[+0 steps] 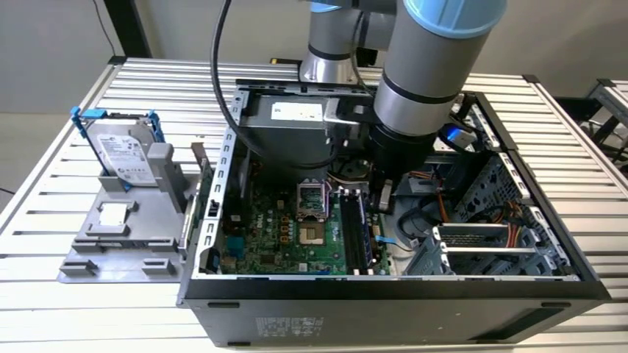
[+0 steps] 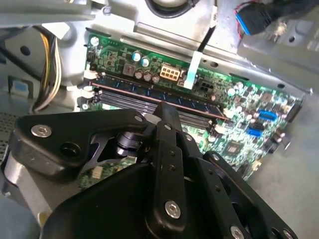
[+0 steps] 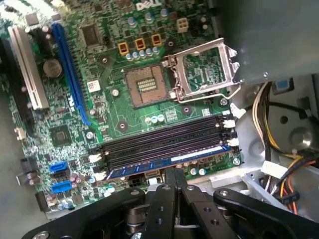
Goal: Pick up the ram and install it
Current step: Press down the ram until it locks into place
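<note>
The black claw (image 3: pixel 172 181) hangs low inside the open grey computer case (image 1: pixel 393 290), its fingers (image 3: pixel 167 199) drawn together, tips meeting with no gap between them and nothing held between them in the first wrist view. Directly past those tips lies the ram (image 3: pixel 164 163), a thin, long, dark greenish-blue circuit-board stick, already standing in the slot nearest the claw, at the outer edge of the green motherboard (image 3: pixel 124 114). In the second wrist view the same stick (image 2: pixel 154 94) runs crosswise beyond the claw's tip (image 2: pixel 167 117), so its long axis lies across the line of the fingers and parallel to the long black empty memory slots (image 3: pixel 159 142) beside it. The closed tips sit just above the stick near its middle; I judge they are pressing or about to press it, though contact itself cannot be made out. The white latches (image 3: pixel 229 142) at the slot ends are visible. Further out on the motherboard sits the open silver processor socket (image 3: pixel 199 69). On the ribbed metal desk (image 1: pixel 59 191), outside the case, a silver hard drive in a blue bracket (image 1: pixel 123 151) stands on a grey holder.
</note>
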